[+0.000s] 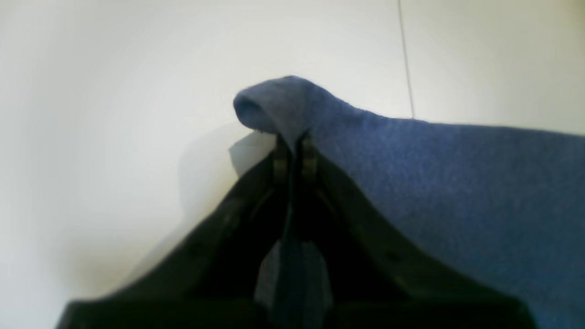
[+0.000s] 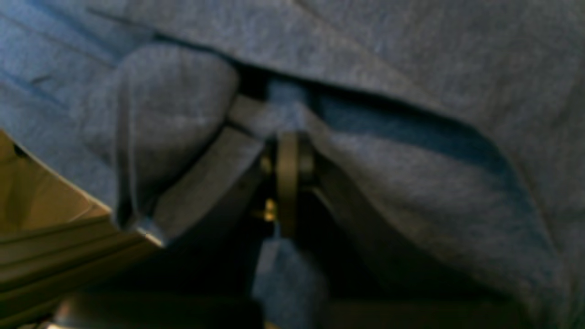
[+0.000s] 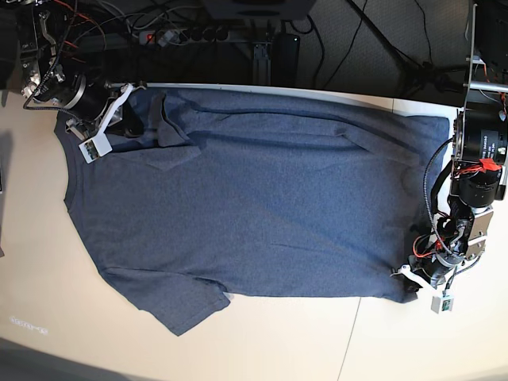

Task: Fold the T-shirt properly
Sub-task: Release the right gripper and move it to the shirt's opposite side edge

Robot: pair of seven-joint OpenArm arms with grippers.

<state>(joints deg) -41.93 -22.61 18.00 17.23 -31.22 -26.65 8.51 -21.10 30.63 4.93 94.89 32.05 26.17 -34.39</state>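
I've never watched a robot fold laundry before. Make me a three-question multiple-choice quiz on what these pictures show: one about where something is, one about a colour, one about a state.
1. Where does the T-shirt lie?
A. Spread flat on the table
B. Hanging from a rack
C. Rolled up in a basket

2. What colour is the T-shirt?
A. Bright red
B. Blue-grey
C. White

3. What is the left gripper doing?
A. Standing wide open above the cloth
B. Holding a pair of scissors
C. Shut on a corner of the T-shirt

Answers:
1. A: the base view shows it laid out wide across the pale tabletop.
2. B: every view shows heathered blue-grey cloth.
3. C: in the left wrist view the fingertips meet with a fold of blue cloth pinched between them.
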